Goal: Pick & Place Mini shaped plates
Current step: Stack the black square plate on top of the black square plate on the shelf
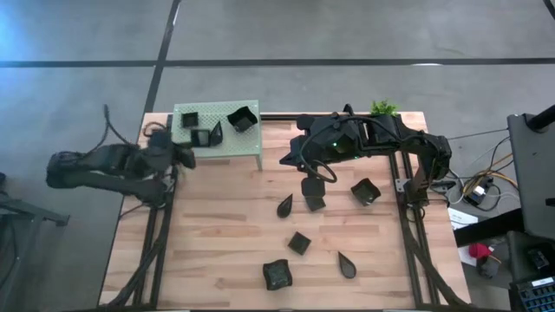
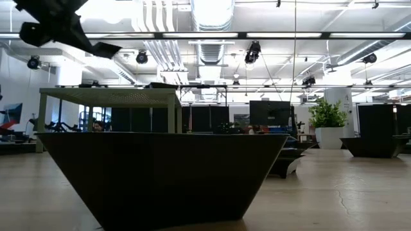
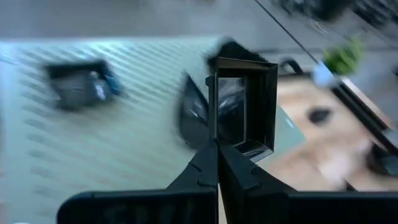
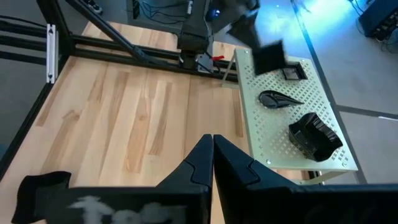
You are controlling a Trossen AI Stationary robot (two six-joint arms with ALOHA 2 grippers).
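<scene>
Across the middle of the high view, a wooden bench [image 1: 217, 251] with dark frame rails down both sides. Carries a green perforated stand [image 1: 186, 139] at its upper left corner. Over the bench's left edge, the left arm, bent in from the frame's left, with the left hand [image 1: 184, 156] at the stand's lower left corner. Clenched on the rim of a square plate [image 3: 244, 102], which hangs upright at the fingertips above the stand's top. From the right edge, the right arm, reaching toward the frame's centre, with the right hand [image 1: 286, 159] just right of the stand. Clenched too, with nothing between the fingers [image 4: 198, 163]. Of the mini shaped plates [image 1: 299, 243], three rest on the stand: a square one [image 1: 189, 120] at its upper left, a leaf-shaped one [image 1: 216, 132] near the middle and a larger square one [image 1: 243, 119] at its upper right. Six more lie scattered over the bench's centre and lower half, square and leaf-shaped alike, all apart from the stand; one fills the foreground of the low view. At the bench's upper right edge, a small green potted plant [image 1: 384, 107].
</scene>
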